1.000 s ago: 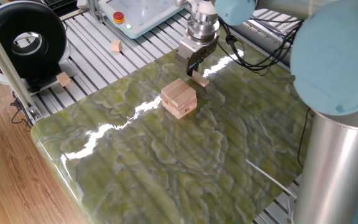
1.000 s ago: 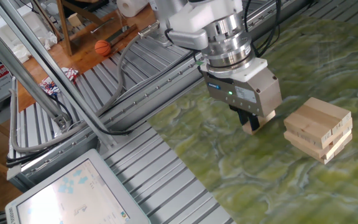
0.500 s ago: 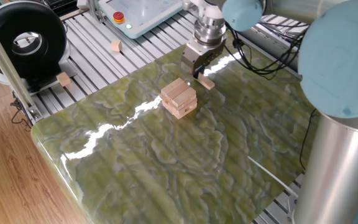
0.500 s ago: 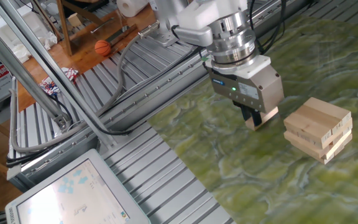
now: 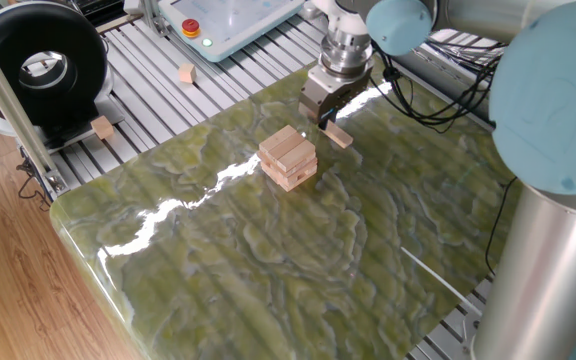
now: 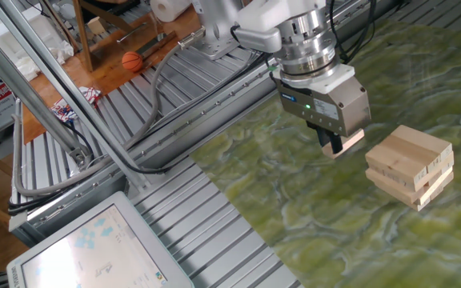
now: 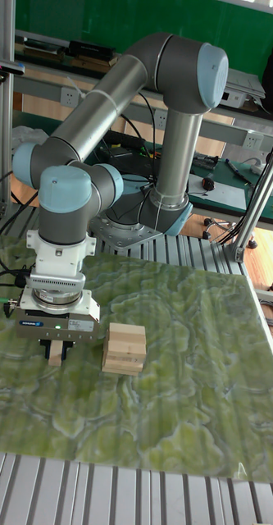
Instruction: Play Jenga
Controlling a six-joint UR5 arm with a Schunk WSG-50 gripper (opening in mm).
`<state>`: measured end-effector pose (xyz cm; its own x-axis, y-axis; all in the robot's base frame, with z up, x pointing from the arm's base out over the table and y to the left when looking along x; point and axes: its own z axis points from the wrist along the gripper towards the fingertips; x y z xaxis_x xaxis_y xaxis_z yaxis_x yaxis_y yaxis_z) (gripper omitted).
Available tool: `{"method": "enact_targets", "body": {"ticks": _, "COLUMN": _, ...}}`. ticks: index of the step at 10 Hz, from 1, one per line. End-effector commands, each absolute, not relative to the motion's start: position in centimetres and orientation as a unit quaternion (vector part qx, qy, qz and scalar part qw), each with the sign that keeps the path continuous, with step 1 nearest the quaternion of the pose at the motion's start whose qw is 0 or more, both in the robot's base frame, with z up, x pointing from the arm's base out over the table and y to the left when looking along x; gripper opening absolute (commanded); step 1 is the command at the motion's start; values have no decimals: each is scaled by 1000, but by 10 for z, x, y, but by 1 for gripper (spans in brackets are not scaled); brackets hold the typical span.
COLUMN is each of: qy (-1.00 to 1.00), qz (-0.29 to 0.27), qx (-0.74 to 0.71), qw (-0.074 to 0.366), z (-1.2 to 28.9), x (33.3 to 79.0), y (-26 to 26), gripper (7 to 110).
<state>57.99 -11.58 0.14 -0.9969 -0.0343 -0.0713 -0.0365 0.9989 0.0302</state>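
On the green counter (image 5: 268,260) nearest me in one fixed view, the Jenga tower (image 5: 288,157) stands where it stood a second ago. Just beyond it I see my gripper (image 5: 325,117), jaws clamped on a single block (image 5: 337,136); it has carried that block farther from the tower. A small cube (image 5: 186,73) lies beyond on the slats.
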Motion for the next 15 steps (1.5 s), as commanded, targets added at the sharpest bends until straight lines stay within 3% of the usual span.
{"method": "enact_targets", "body": {"ticks": 1, "qy": 999, "qz": 20, "qx": -4, "qw": 33, "z": 2, "x": 573, "y": -118, "gripper": 22}}
{"method": "enact_targets", "body": {"ticks": 15, "qy": 999, "qz": 22, "qx": 1, "qw": 35, "z": -1, "x": 574, "y": -118, "gripper": 22}}
